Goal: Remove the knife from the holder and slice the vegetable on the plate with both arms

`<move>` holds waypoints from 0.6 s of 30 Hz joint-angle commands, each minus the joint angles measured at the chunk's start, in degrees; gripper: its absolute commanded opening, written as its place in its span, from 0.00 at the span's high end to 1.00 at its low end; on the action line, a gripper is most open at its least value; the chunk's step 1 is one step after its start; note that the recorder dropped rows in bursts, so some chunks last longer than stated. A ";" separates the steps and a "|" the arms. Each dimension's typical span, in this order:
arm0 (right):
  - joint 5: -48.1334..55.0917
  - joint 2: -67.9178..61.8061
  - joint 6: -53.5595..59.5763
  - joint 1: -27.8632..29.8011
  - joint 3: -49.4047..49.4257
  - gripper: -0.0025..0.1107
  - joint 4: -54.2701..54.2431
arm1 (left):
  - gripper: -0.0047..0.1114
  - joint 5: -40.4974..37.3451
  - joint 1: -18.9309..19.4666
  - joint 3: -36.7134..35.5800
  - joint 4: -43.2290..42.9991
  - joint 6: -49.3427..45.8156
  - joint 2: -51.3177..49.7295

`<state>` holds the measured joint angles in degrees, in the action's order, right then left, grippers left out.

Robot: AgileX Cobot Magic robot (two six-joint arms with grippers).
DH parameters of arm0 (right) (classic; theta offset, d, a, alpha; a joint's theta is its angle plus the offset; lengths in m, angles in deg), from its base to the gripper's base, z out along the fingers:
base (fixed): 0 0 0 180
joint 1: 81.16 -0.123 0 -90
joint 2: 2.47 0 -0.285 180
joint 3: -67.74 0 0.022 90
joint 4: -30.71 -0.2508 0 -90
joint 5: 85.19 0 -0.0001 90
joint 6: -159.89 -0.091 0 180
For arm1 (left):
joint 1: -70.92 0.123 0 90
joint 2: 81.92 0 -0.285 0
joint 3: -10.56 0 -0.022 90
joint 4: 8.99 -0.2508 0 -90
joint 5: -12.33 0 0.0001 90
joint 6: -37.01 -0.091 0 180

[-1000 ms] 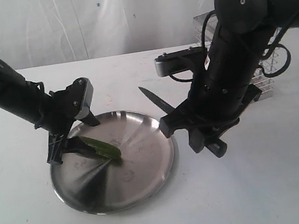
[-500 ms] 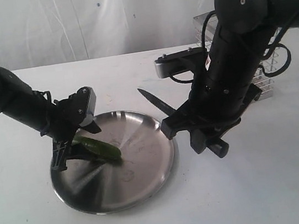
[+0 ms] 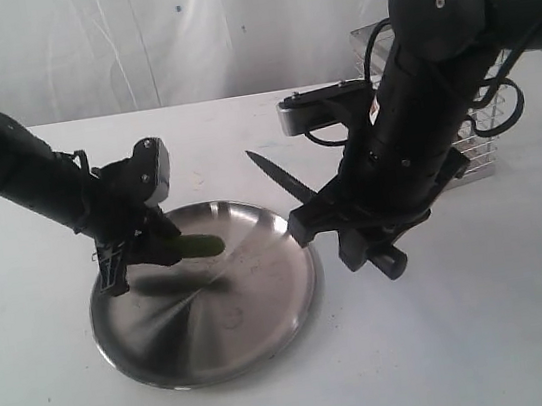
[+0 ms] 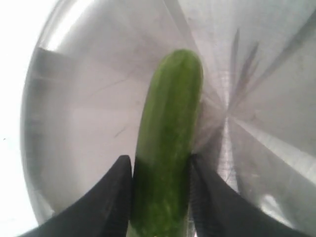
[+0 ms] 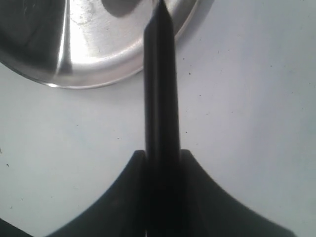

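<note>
The green vegetable (image 3: 197, 245) (image 4: 168, 143) hangs level a little above the steel plate (image 3: 267, 315) (image 4: 74, 113), casting a shadow on it. My left gripper (image 3: 160, 241) (image 4: 160, 170) is shut on it, one finger on each side. My right gripper (image 3: 306, 220) (image 5: 162, 160) is shut on the dark knife (image 3: 278, 180) (image 5: 160, 84). Its blade points up and left over the plate's far right rim. The wire holder (image 3: 479, 138) stands at the back right, mostly hidden behind the right arm.
A white tabletop (image 3: 452, 339) surrounds the plate. A white curtain (image 3: 177, 34) closes the back. The bulky right arm (image 3: 434, 69) rises between the plate and the holder.
The left gripper has lifted the vegetable off the plate and turned it level, moving slightly right. The right gripper with the knife has barely shifted.
</note>
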<state>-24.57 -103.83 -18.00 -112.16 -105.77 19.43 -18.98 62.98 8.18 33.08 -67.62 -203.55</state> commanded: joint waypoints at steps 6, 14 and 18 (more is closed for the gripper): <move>-8.39 0.60 -5.93 0.17 0.15 0.98 0.21 | 0.96 -9.58 -2.02 -2.32 0.97 38.49 3.14; -7.86 0.60 -6.06 0.17 0.15 0.98 -0.95 | 0.96 2.15 -6.11 -7.37 1.07 39.98 3.14; -7.88 0.60 -6.06 0.17 0.15 0.98 -1.81 | 0.96 7.55 -6.11 -9.17 1.07 39.98 3.14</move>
<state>-32.41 -103.83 -23.94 -112.16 -105.77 18.40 -12.29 57.17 -0.15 33.20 -27.99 -200.98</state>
